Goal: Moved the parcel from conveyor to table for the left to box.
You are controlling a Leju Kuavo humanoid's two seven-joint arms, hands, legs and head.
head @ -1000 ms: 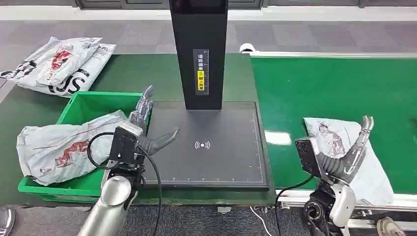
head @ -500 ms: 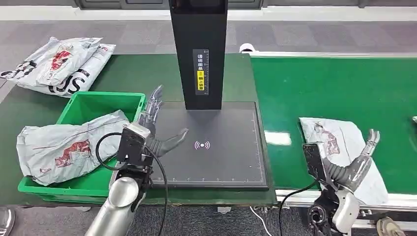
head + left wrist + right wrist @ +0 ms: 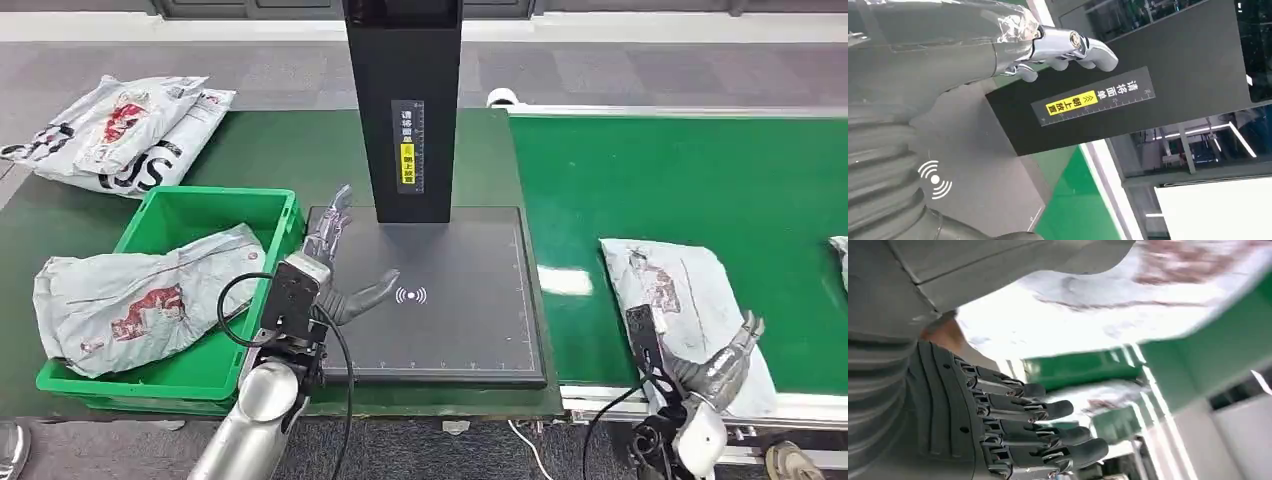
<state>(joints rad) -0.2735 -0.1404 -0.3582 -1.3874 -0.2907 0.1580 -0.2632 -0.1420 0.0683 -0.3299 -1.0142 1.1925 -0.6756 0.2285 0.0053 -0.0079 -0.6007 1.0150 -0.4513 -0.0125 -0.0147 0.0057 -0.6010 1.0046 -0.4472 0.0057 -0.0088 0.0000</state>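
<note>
Fingers of the left hand are spread; right hand fingers likewise, beside one conveyor parcel. One bagged parcel fills the bin; two lie on the desk.

The left hand is raised, fingers spread and thumb pointing right, holding nothing. The right hand sits low at the near right (fingers extended, empty).

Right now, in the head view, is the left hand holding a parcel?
No. The left hand hovers empty with fingers spread over the black scanner pad; the nearest parcel lies in the green bin.
</note>
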